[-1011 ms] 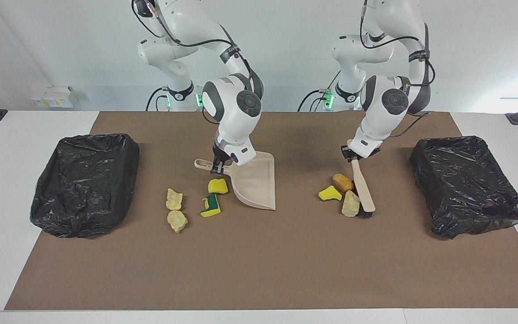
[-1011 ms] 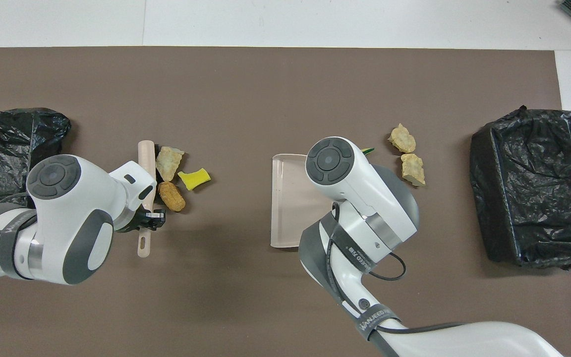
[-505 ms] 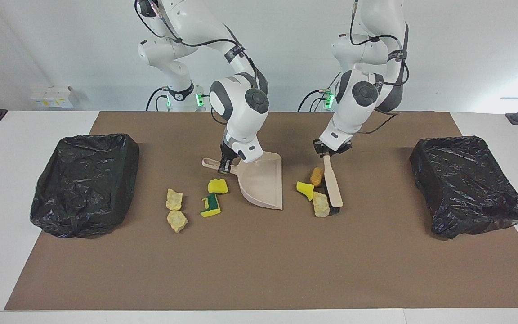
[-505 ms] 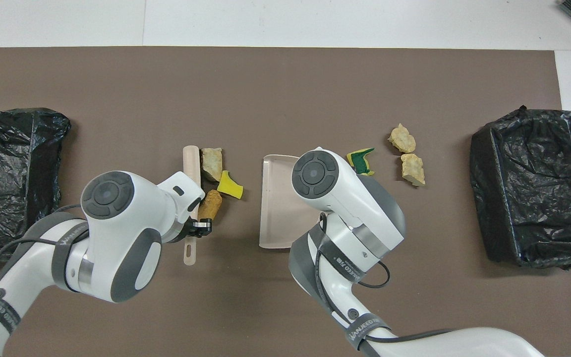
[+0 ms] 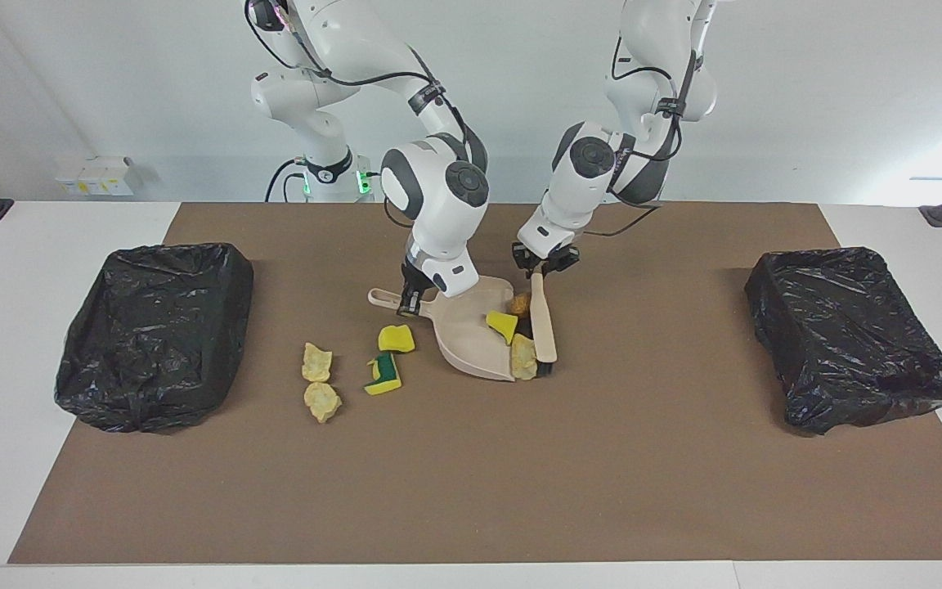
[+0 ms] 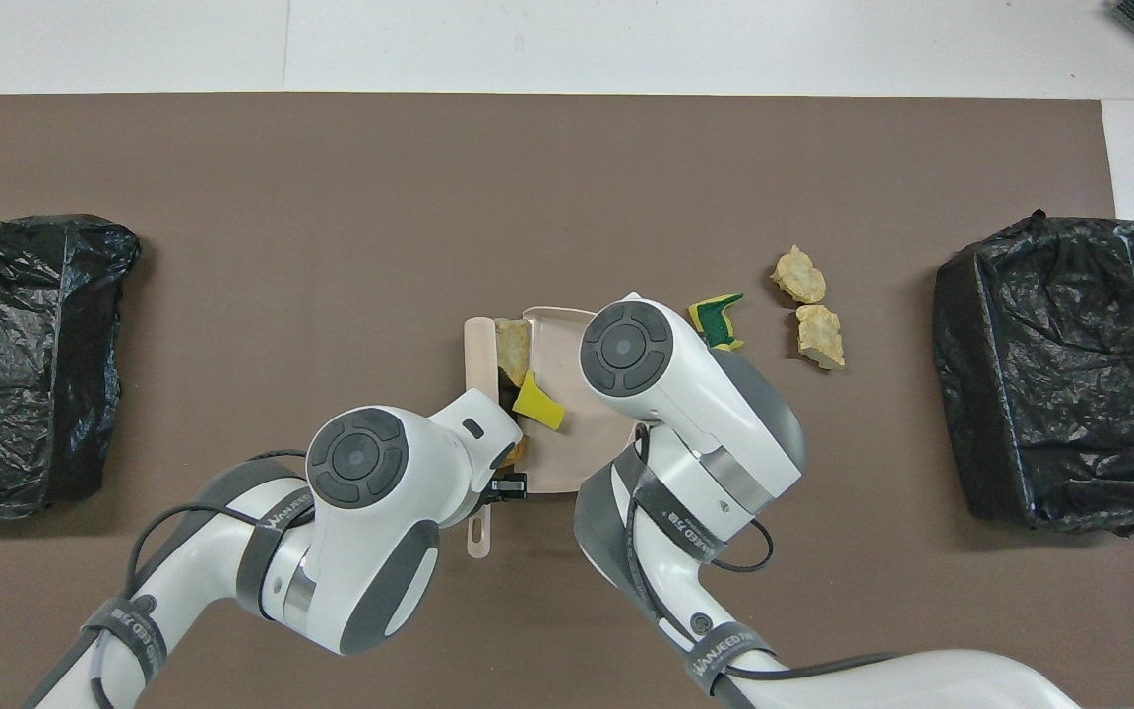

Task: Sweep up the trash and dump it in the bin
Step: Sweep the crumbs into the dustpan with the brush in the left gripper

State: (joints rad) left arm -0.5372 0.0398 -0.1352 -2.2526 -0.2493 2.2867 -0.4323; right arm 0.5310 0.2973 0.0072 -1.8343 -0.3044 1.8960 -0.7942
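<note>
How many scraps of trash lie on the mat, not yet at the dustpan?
4: a yellow sponge and a yellow-and-green sponge beside the dustpan, and two pale lumps toward the right arm's bin. None seems hidden.

- A grey band around the right arm (image 6: pixel 724 652), low in the overhead view, bears pale capital letters; they appear to read "WANJEED", though the first letters are hard to make out.
- A like grey band around the left arm (image 6: pixel 139 630) carries the same kind of lettering.
- No other text, number or sign can be read on the counter (image 5: pixel 471 491).
</note>
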